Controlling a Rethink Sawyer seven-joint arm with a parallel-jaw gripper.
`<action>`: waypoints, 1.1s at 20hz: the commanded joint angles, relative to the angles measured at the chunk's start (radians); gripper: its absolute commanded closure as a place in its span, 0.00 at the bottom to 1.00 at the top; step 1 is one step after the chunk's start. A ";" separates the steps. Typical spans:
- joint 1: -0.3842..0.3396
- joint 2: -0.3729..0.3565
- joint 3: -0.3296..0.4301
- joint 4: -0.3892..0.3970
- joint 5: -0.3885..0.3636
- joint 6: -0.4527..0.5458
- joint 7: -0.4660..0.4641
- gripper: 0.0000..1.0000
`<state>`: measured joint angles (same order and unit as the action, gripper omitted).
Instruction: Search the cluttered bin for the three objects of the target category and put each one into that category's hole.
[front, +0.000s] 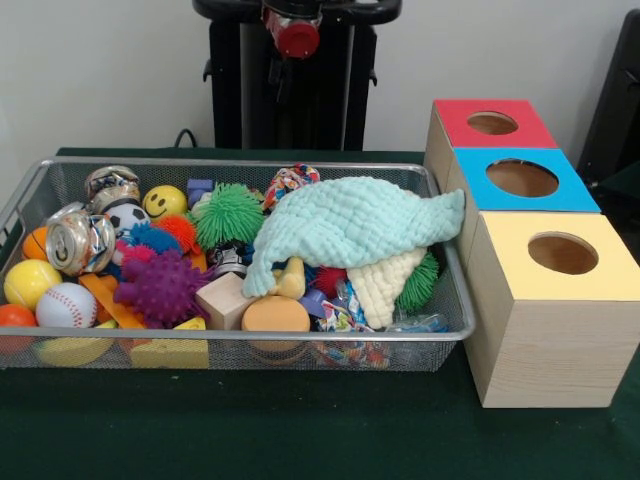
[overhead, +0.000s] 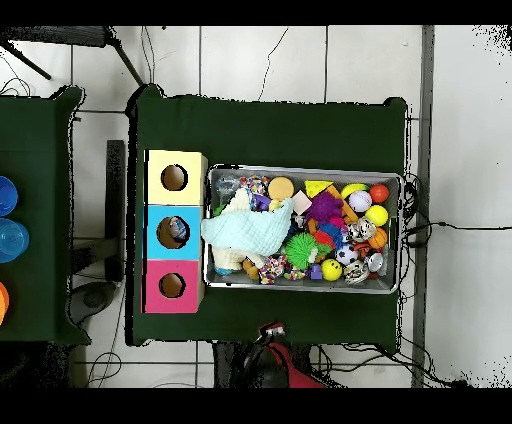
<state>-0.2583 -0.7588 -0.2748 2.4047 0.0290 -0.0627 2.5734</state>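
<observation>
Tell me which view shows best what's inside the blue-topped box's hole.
The overhead view: it looks straight down the blue-topped box and shows something pale inside its hole. The front view sees that hole at a slant, showing only bare inner wall.

lab | robot pedestal (front: 290, 90) at green-clothed table (front: 300, 430); tiled floor (overhead: 260, 60); loose cables (overhead: 270, 55)

- The arm (front: 296, 30) is cut off at 12 o'clock in the front view; gripper in sight.
- The mint cloth (front: 350, 225) hides toys beneath it in the bin (front: 240, 166).
- The orange ball (front: 12, 318), at 9 o'clock, is clipped.
</observation>
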 joint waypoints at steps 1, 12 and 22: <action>-0.160 -0.070 0.182 0.009 -0.286 0.075 -0.183 0.00; -0.047 0.081 0.163 0.049 -0.235 -0.089 0.142 0.00; -0.044 0.131 0.278 0.062 -0.034 -0.198 0.330 0.00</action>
<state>-0.2934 -0.6684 -0.1577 2.5096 -0.1490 -0.1545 2.5744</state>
